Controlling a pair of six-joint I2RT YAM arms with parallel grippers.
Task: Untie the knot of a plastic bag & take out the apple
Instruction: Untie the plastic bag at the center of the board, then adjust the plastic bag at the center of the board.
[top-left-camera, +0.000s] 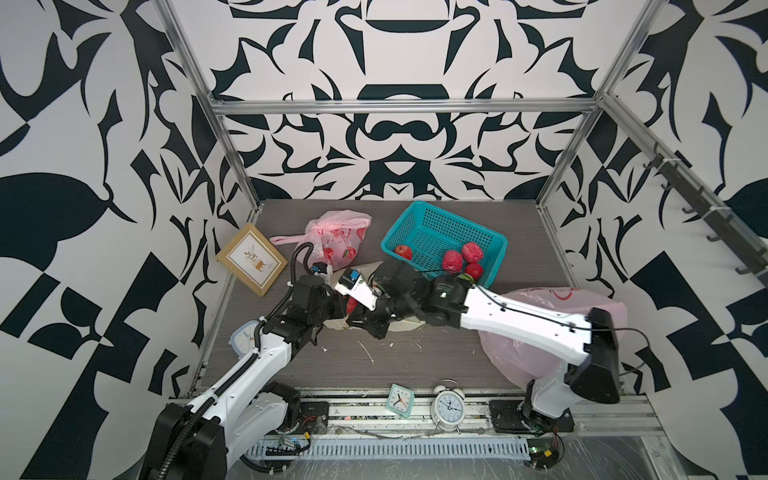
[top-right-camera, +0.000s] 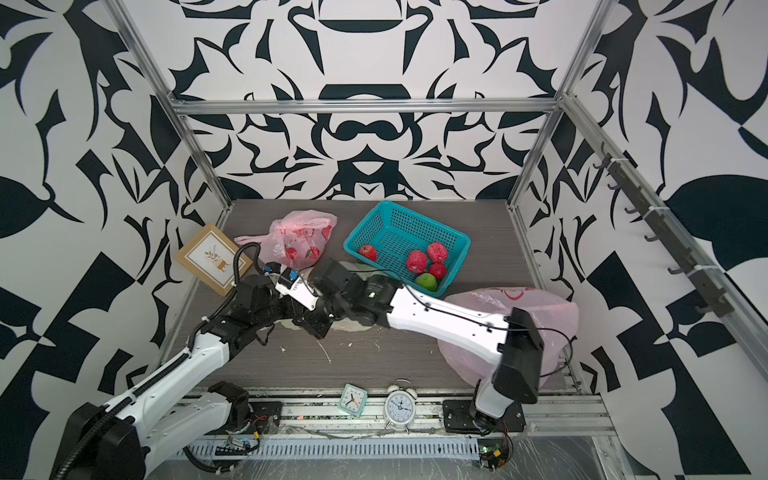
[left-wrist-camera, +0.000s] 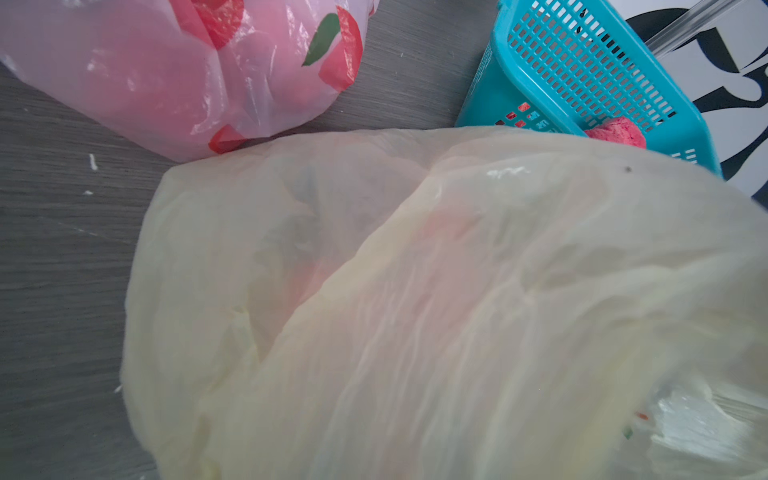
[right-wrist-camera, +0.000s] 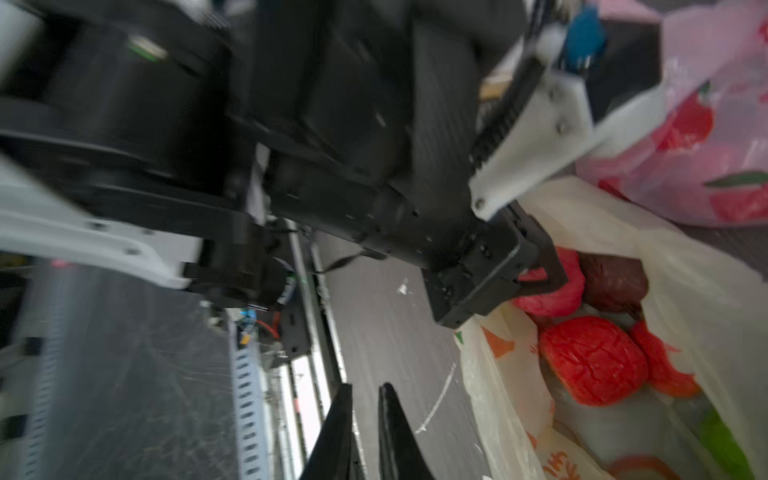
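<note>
Cream bag (left-wrist-camera: 415, 311): middle of the bench (top-left-camera: 436, 365), under both wrists; mouth gapes open, film slack
Apples: inside the cream bag; a red apple (right-wrist-camera: 594, 365) in plain sight, a pinkish apple (right-wrist-camera: 557, 297) just beyond it
Left hand (right-wrist-camera: 548, 274): in the bag mouth, tips against the pinkish apple; whether it grips, cannot tell
Right hand (right-wrist-camera: 367, 388): outside the bag, near its rim; fingers a narrow gap apart, nothing between them
Basket (top-left-camera: 460, 221): teal, beyond the cream bag; four red fruits (top-left-camera: 452, 261) in it, a green fruit (top-right-camera: 427, 281) showing in a top view
Pink printed bag (top-left-camera: 336, 241): beyond the left arm, beside the basket
Large pink bag (top-left-camera: 515, 357): under the right arm
</note>
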